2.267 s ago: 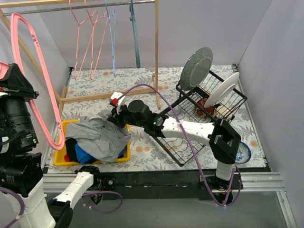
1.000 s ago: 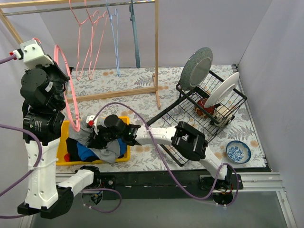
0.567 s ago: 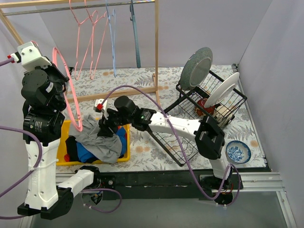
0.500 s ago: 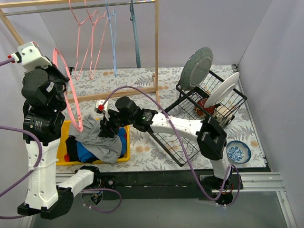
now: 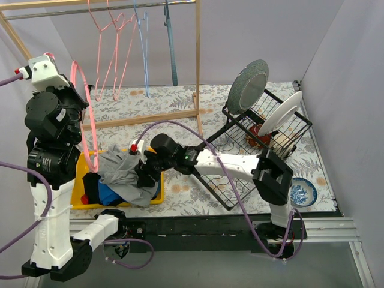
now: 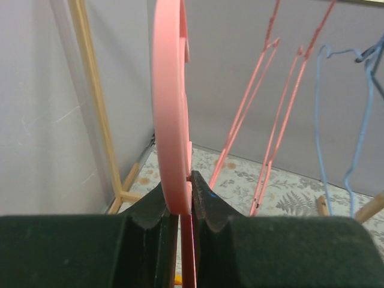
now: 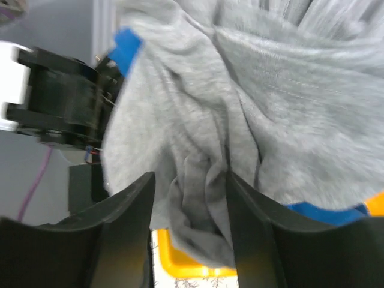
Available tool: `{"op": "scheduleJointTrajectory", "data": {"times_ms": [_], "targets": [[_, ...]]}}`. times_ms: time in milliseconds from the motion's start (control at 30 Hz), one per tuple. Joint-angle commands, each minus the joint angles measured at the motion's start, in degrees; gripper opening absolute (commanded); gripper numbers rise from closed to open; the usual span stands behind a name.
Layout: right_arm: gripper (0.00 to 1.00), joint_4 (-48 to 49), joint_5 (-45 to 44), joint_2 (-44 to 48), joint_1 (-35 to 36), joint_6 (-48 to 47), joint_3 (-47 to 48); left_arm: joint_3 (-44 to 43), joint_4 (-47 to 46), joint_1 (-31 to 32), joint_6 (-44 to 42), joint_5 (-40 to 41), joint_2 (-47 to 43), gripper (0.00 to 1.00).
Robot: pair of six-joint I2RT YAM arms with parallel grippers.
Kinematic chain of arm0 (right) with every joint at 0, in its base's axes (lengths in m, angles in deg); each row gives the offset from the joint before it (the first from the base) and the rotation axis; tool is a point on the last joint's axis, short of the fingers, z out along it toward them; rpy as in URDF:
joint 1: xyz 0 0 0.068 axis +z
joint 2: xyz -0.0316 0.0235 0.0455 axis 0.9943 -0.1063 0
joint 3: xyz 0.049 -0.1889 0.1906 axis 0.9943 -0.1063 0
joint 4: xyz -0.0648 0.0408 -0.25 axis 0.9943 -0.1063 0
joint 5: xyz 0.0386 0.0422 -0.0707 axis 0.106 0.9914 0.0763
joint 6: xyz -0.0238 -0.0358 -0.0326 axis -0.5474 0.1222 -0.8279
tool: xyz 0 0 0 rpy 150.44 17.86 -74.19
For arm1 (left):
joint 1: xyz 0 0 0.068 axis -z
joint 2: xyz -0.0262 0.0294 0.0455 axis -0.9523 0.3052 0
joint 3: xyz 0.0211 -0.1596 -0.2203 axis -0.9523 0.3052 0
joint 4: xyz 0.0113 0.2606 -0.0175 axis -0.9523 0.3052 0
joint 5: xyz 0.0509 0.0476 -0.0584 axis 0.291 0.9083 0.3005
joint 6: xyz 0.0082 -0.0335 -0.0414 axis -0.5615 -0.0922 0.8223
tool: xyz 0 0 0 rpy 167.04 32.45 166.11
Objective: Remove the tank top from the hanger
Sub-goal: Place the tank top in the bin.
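Observation:
The pink hanger (image 5: 86, 120) is bare and held high at the left, with my left gripper (image 5: 73, 90) shut on it. In the left wrist view the hanger's (image 6: 170, 108) flat rim is pinched between the two pads of that gripper (image 6: 180, 193). The grey tank top (image 5: 123, 171) lies crumpled in the yellow bin (image 5: 157, 198), off the hanger. My right gripper (image 5: 144, 172) hovers just over it. In the right wrist view its jaws (image 7: 189, 183) stand apart, with a loose fold of the tank top (image 7: 270, 96) between them.
The bin (image 7: 180, 264) also holds a blue garment (image 5: 108, 193) and dark clothes. A wooden rack (image 5: 197, 66) at the back carries pink, blue and teal hangers (image 5: 114, 48). A black dish rack (image 5: 264, 129) with plates stands on the right, and a blue bowl (image 5: 298, 192) sits near the front.
My right gripper swung over the bin with the tank top, settled low again, and its jaws widened. The left arm with the hanger came lower, moved sideways and turned.

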Motion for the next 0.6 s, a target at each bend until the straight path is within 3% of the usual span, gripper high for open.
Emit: {"op": "scheduleJointTrajectory", "data": {"times_ms": [0,133,333,433,567], "targets": [[0.61,-2.0,-0.8,9.9,0.1,0.8,5.3,-4.2,2.1,0.2,1.7,-8.2,-1.6,0.00],[0.68,-2.3,3.9,14.9,0.1,2.1,6.3,-5.0,4.9,0.2,4.1,-9.5,-3.6,0.00],[0.67,-4.0,7.9,17.5,0.2,5.1,16.2,-4.9,3.6,0.2,6.2,-7.4,-10.1,0.00],[0.65,-2.6,5.1,17.9,0.1,9.4,20.1,-6.1,0.9,0.2,6.9,-7.7,-12.7,0.00],[0.65,9.5,-4.5,19.8,0.2,16.9,19.7,-2.4,-6.3,0.2,6.4,-17.6,-18.7,0.00]]}}
